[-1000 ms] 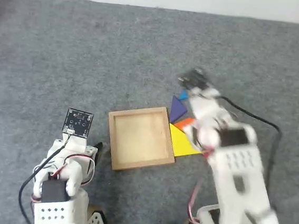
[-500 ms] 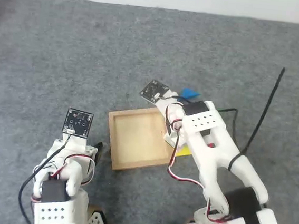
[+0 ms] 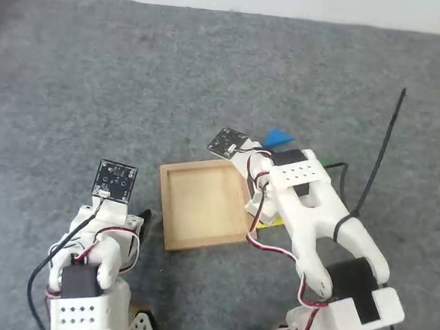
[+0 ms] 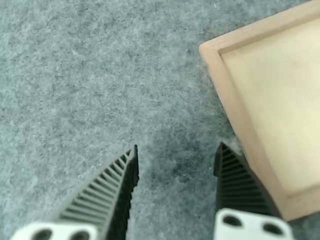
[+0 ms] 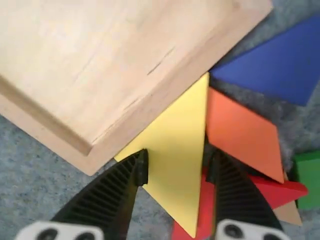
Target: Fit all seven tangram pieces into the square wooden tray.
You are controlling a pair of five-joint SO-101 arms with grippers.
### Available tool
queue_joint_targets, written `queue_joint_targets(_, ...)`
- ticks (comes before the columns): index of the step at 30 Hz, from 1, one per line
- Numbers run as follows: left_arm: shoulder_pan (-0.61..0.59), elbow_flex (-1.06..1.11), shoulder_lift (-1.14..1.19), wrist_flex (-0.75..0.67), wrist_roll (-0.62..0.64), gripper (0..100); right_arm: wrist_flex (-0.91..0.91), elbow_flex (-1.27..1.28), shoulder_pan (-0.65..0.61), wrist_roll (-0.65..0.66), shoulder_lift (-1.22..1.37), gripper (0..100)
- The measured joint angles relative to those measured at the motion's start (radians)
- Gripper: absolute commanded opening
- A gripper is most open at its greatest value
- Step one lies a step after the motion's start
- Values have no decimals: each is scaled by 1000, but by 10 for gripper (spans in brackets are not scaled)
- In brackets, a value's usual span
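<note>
RIGHT ARM LINES UP ON YELLOW TRIANGLE: The right gripper [image 5: 177,162], jaws parted, is seen astride the yellow triangle [image 5: 182,125], which lies on the carpet against the outer rim of the wooden tray [image 5: 150,105], the orange piece [image 5: 240,135] touching its other edge. A square descent is judged best, so that only the yellow piece is pinched and its neighbour is left undragged. The left gripper [image 4: 175,160] is held open beside the tray's corner. A second ago the right arm [image 3: 309,212] was higher above the pieces; it has since been lowered to them.
</note>
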Motion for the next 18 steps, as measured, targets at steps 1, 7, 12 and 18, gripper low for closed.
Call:
queue_joint_targets(1, 0, 0, 0, 0, 0, 241, 0, -3, 0, 9, 8, 193)
queue_joint_targets(7, 0, 0, 0, 0, 0, 241, 6, -15, 0, 37, 15, 6)
queue_joint_targets(12, 0, 0, 0, 0, 0, 241, 35, -14, 6, 37, 32, 9)
queue_joint_targets(18, 0, 0, 0, 0, 0, 241, 66, -15, 9, 17, 34, 18)
